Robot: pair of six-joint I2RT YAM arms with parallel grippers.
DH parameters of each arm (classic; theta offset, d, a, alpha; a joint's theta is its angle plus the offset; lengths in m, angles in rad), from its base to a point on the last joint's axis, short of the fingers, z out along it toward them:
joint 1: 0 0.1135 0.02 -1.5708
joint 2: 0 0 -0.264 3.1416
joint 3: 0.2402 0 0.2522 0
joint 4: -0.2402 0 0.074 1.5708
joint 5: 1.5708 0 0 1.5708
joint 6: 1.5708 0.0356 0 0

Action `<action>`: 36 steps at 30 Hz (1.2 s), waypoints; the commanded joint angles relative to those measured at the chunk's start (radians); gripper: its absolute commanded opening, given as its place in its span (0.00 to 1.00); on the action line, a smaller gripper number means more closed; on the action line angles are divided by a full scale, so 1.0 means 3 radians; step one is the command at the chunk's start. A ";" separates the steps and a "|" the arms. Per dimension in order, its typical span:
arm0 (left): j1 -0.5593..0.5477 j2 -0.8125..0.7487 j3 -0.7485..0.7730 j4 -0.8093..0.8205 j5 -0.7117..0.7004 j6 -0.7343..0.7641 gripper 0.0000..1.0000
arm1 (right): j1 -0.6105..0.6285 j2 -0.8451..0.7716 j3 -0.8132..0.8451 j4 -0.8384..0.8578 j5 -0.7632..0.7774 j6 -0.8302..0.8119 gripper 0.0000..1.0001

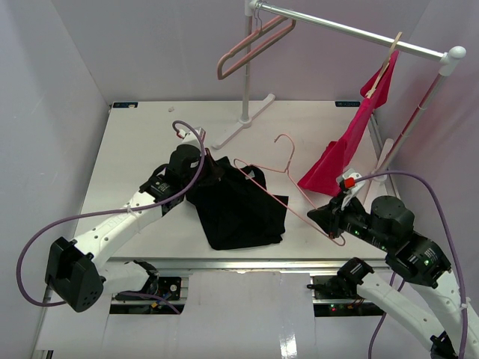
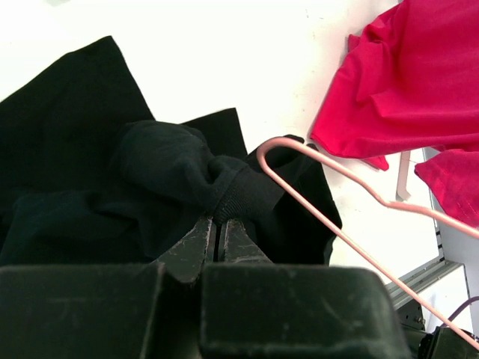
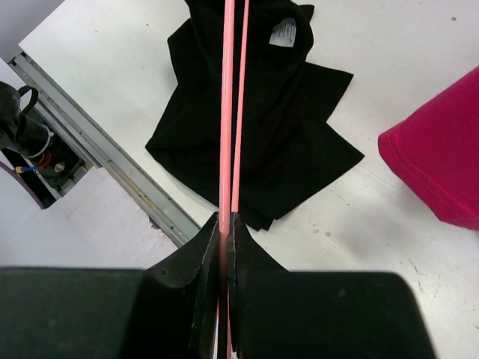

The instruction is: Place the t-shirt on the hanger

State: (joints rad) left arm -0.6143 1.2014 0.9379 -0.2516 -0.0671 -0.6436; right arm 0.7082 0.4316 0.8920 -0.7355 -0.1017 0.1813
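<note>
Gripping a bunched fold of the t-shirt (image 2: 150,172), the left gripper (image 2: 217,228) has its jaws pinched tight on black cloth near a ribbed edge. The rest of the t-shirt lies crumpled on the table (image 1: 150,142), mid-front, between the two arms.

The right gripper (image 3: 224,224) has its jaws clamped on the thin wire of the hanger (image 3: 227,112), at the end nearest the right arm. From there the two wires run close together, out over the t-shirt. The hanger's far corner sits at the bunched cloth beside the left gripper. Cannot tell whether it is inside the cloth or only on top. The hook points toward the back of the table.

A white label (image 3: 283,32) shows on the t-shirt. A red shirt (image 1: 352,142) hangs from the rail (image 1: 352,30) at back right, its lower edge just beside the hanger.
</note>
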 commanded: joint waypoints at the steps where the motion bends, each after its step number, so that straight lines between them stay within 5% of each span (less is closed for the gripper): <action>1: 0.0048 -0.0042 0.0187 -0.0071 -0.0063 0.0034 0.00 | 0.0002 -0.0199 0.0048 -0.0130 -0.0085 0.0050 0.08; 19: 0.0064 -0.0014 0.0221 -0.0106 0.0045 0.0085 0.00 | 0.0007 -0.0202 0.0064 -0.0137 -0.0216 0.0112 0.08; 28: 0.0064 -0.0363 0.0074 0.0362 0.0828 -0.0070 0.00 | 0.0007 0.0205 -0.0552 0.1251 -0.0655 0.0473 0.08; 36: 0.0064 -0.0568 0.0105 0.0440 0.1180 -0.0131 0.00 | 0.0009 0.0654 -0.0528 0.2124 -0.0627 0.0574 0.08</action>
State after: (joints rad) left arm -0.5879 1.0983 0.9550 -0.1799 0.1716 -0.6647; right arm 0.7082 0.5919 0.7082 -0.3497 -0.2622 0.3192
